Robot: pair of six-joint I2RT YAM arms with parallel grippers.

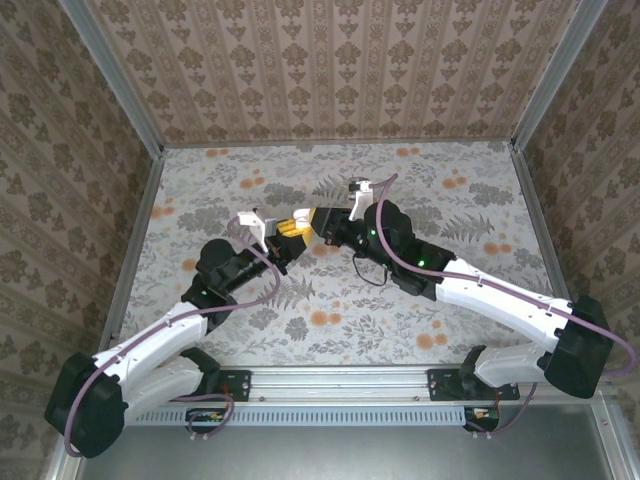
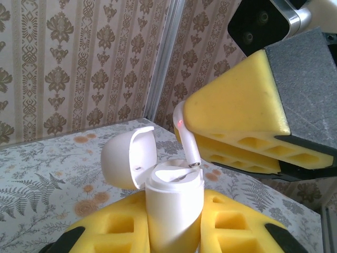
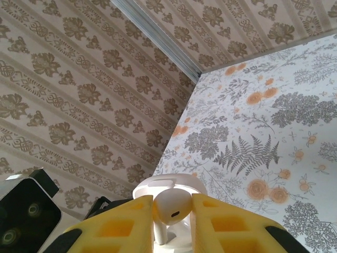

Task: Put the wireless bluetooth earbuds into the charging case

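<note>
The charging case (image 2: 174, 208) is white and stands upright between the yellow foam fingers of my left gripper (image 2: 174, 226), which is shut on it. Its lid (image 2: 125, 158) is swung open to the left. My right gripper (image 3: 172, 224) is shut on a white earbud (image 3: 171, 204) and holds it by the head, stem down. That earbud (image 2: 187, 141) has a red light on it, and its stem tip hangs at the rim of the case's open mouth. In the top view the left gripper (image 1: 287, 230) and right gripper (image 1: 320, 220) meet above the middle of the table.
The floral table (image 1: 420, 190) is walled in with patterned paper on three sides, with metal posts (image 1: 118, 75) at the back corners. The right gripper's foam finger (image 2: 242, 105) hangs close over the case. A black cable (image 1: 375, 272) loops under the right arm.
</note>
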